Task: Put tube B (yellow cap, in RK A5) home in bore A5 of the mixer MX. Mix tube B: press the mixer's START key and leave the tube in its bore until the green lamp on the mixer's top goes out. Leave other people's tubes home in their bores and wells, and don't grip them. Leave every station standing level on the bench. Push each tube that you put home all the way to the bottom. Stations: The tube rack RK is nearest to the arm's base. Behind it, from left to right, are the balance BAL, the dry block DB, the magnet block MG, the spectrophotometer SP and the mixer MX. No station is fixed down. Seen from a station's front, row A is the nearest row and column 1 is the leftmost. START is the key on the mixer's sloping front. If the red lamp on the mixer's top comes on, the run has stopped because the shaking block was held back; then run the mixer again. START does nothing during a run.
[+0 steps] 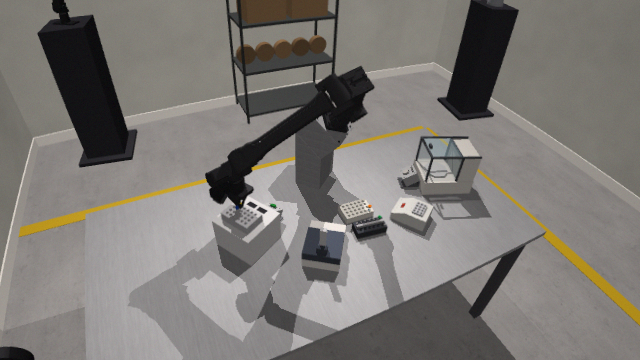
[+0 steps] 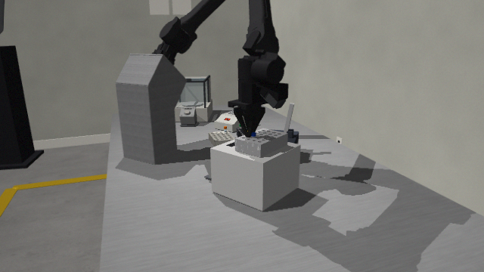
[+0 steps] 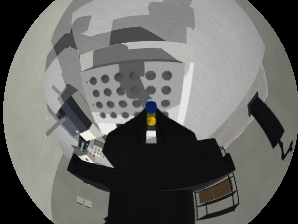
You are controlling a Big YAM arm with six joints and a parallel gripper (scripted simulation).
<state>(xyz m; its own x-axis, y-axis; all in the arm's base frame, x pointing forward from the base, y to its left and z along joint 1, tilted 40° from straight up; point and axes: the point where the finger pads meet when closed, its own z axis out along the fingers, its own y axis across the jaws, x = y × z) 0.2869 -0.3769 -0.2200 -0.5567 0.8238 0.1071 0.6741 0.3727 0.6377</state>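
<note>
Desk [image 1: 150,300]: stations level | mixer MX [image 2: 257,177]: we had the tool [image 2: 247,132] low over its block | tool pinching tube B [image 3: 150,120], blue cap [image 3: 150,104] on top | step, we judged: seating in A5, depth unclear | next: push to bottom, release, press START.

A matte black arm [image 1: 280,131] is stretching across the upper middle of the top view, built of boxy links and rounded joint housings. Its gripper [image 2: 248,133] is tapering to two dark, wedge-shaped fingers [image 2: 243,122] in the exterior view's centre.
</note>
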